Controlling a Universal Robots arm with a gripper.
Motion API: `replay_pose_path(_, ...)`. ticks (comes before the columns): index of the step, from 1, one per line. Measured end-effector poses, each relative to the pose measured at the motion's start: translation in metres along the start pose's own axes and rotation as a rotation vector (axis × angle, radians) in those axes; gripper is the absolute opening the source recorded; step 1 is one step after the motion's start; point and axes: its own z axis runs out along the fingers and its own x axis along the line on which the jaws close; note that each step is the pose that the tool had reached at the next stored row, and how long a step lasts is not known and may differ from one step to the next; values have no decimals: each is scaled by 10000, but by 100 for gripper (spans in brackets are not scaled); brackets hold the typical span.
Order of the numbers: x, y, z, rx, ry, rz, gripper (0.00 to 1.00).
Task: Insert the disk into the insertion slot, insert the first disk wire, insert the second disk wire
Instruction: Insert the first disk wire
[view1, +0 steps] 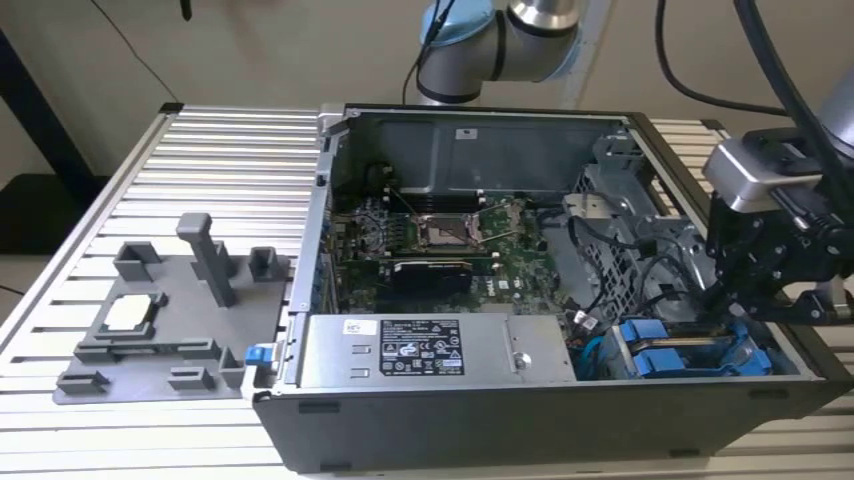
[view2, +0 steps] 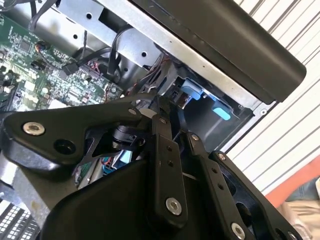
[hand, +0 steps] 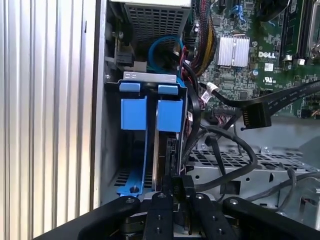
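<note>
While the end effector (view1: 731, 300) hangs over the lower-right corner of the open computer case (view1: 534, 425) in the exterior view, its tip is down among the cables beside the drive cage.

End effector state: narrow. In the first wrist view the fingers (hand: 161, 210) are drawn close together, with a black wire plug (hand: 184, 186) between their tips. The second wrist view shows the same close set of the end effector (view2: 170, 112).

Disk (hand: 170, 116): seated in the insertion slot (hand: 150, 76). Its blue carrier handle is flush with the grey metal rim, and the dark edge of the drive runs back toward the end effector (hand: 177, 189). A second blue carrier (hand: 134, 112) sits just beside it in the neighbouring bay.

Plug position: at the rear edge of the disk, touching or very nearly so. Whether it is fully pushed home cannot be told. A black cable (hand: 240, 167) curves away from that spot across the perforated cage plate.

Surroundings in the exterior view:
- The grey labelled power-supply box (view1: 414, 350) lies along the lower edge of the case.
- The motherboard (view1: 441, 235) is at centre.
- The dark grey fixture tray (view1: 147, 330) rests at lower left on the slatted worktop (view1: 214, 150), close beside the case.
- The arm's base joints (view1: 494, 45) stand at top centre behind the case.
</note>
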Motion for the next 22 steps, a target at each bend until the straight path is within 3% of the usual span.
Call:
replay_pose_path(9,10,1,18,10,8,339,19)
replay_pose_path(22,12,1,56,16,13,502,19)
